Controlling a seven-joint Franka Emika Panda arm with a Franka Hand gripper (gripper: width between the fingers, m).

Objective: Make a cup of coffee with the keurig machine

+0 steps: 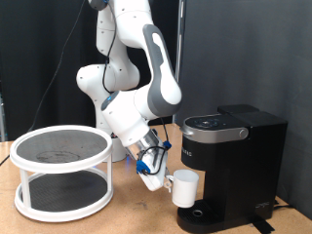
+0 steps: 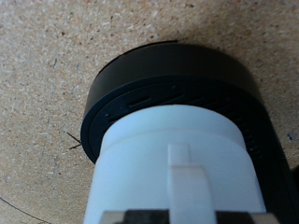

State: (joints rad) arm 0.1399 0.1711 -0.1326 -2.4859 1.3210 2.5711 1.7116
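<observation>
Lower centre of the exterior view: plain white ceramic cup point(image 1: 184, 187), handle side gripped between the fingers of the gripper point(image 1: 156, 175), held above the round drip base of the keurig machine point(image 1: 230, 168). Boxy matte black, lid down, filling the lower right. In the wrist view, glossy white cup wall point(image 2: 173, 168) against the black round base point(image 2: 168, 79).
</observation>
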